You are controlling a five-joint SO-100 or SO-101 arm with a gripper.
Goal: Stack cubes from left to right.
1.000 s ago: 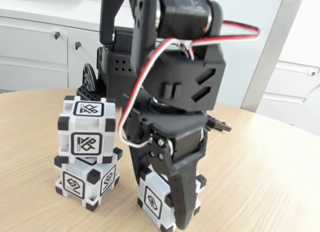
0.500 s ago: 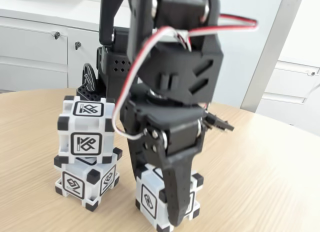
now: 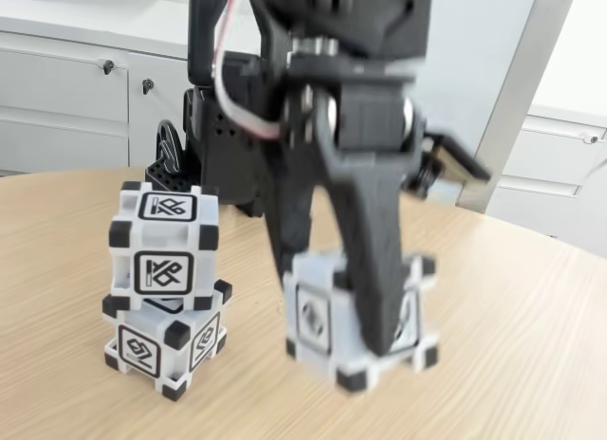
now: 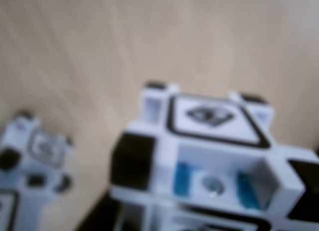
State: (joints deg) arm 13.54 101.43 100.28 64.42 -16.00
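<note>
Gripping the third cube (image 3: pixel 327 317) between its black fingers, the gripper (image 3: pixel 365 317) holds it clear of the wooden table (image 3: pixel 512 345) in the fixed view, at about the height of the seam between the two stacked cubes to its left. The held cube is blurred and slightly tilted, one glyph face turned toward the camera's left and a corner dipping toward the lower edge; being a cube, it has no long axis to tell. One finger crosses its front face from above.

Left of it stands a stack: the upper cube (image 3: pixel 163 246) sits on the lower cube (image 3: pixel 166 343), the upper one square to the camera, the lower one turned corner-forward.

In the wrist view the held cube (image 4: pixel 209 156) is seen close, a diamond glyph on its far face, with the stack (image 4: pixel 35 161) at lower left.
</note>
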